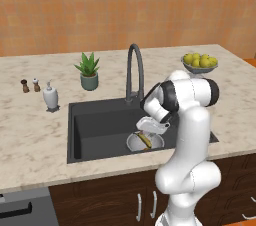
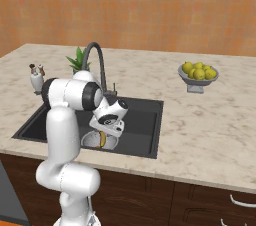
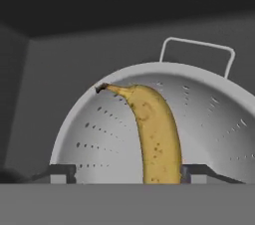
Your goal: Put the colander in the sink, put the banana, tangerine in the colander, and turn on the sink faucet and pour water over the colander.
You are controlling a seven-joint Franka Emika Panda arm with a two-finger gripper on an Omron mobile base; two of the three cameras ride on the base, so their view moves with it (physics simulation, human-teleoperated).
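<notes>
The silver colander (image 1: 134,143) (image 2: 90,142) (image 3: 99,129) sits in the dark sink (image 1: 95,125) (image 2: 145,120), near its front wall. A yellow banana (image 1: 145,141) (image 2: 102,140) (image 3: 157,134) lies inside the colander, its brown tip pointing at the rim. My gripper (image 1: 148,133) (image 2: 106,131) (image 3: 129,171) hangs just above the bowl, open, with the banana between its spread fingertips and a wide gap on one side. The gooseneck faucet (image 1: 134,65) (image 2: 97,60) stands behind the basin with no water running. The tangerine is out of view.
A grey footed bowl of yellow-green fruit (image 1: 200,63) (image 2: 198,75) stands on the counter to the right of the sink. A potted plant (image 1: 89,72) (image 2: 77,60), a white dispenser (image 1: 50,96) (image 2: 36,80) and two small shakers (image 1: 25,86) stand to the left.
</notes>
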